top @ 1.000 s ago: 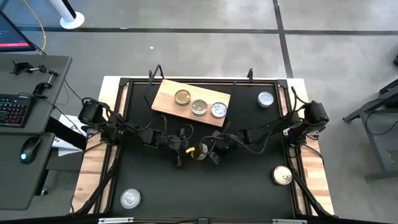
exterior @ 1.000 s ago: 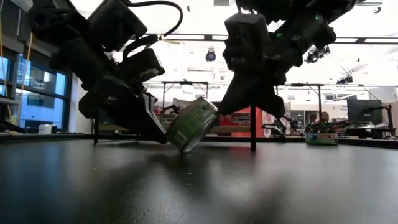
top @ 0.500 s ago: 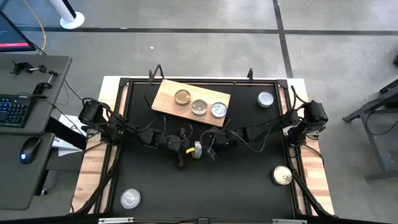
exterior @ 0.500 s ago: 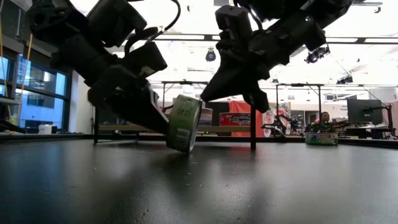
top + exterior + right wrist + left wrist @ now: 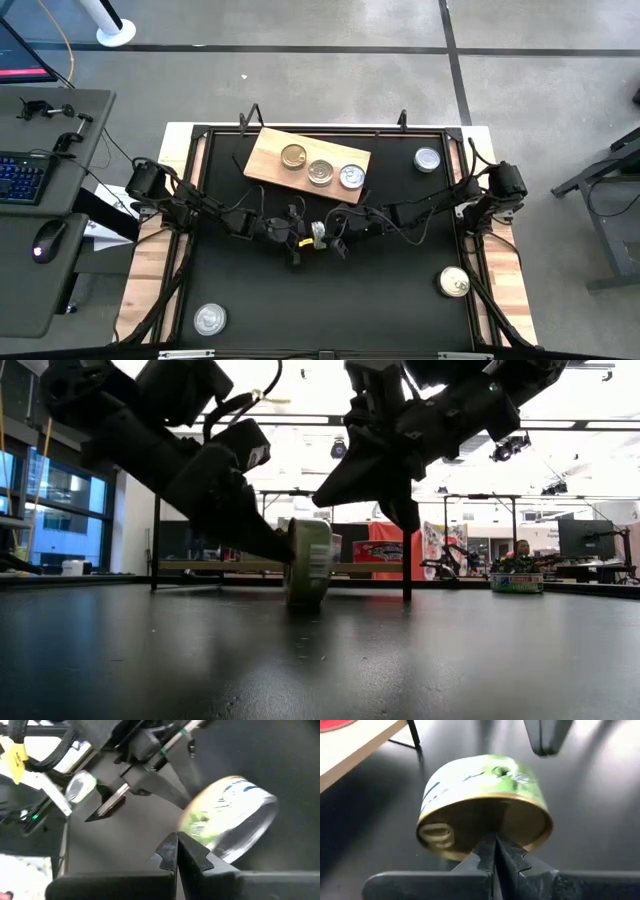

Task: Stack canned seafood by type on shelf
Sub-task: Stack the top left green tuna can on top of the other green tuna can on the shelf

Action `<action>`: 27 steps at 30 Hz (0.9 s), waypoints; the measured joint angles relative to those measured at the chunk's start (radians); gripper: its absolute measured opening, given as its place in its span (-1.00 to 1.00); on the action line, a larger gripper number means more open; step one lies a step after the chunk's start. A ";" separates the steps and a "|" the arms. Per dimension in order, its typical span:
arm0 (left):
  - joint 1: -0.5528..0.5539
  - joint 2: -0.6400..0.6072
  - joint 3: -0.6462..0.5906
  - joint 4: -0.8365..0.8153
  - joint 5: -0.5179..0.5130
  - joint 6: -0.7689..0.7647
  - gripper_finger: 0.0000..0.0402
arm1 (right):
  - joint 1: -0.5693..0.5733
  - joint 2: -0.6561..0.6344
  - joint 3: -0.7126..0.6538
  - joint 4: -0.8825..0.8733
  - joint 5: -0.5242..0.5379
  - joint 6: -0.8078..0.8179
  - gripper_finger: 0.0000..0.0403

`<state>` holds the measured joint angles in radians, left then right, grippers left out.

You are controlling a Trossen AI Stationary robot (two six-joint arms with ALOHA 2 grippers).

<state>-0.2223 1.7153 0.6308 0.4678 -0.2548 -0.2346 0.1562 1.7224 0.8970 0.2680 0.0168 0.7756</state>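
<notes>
I have a tin (image 5: 308, 563) tipped up on its rim at mid-tabletop (image 5: 330, 300), my left end effector (image 5: 297, 240) and right end effector (image 5: 333, 238) both clenched, the left against it and the right raised clear. The shelf (image 5: 262, 156) lies just behind, holding three tins in a row; open tabletop lies in front.
</notes>
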 joint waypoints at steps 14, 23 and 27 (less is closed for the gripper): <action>-0.033 0.205 0.035 0.287 -0.052 -0.144 -1.00 | -0.002 -0.023 0.234 -0.482 0.055 -0.177 -1.00; -0.006 0.224 0.082 0.238 0.091 -0.117 -1.00 | -0.002 -0.025 0.349 -0.740 0.094 -0.207 -1.00; 0.005 0.113 0.056 0.108 0.172 -0.070 -1.00 | -0.006 -0.024 0.345 -0.730 0.060 -0.171 -1.00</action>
<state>-0.2174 1.8287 0.6868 0.5759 -0.0825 -0.3044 0.1504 1.6981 1.2424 -0.4617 0.0763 0.6044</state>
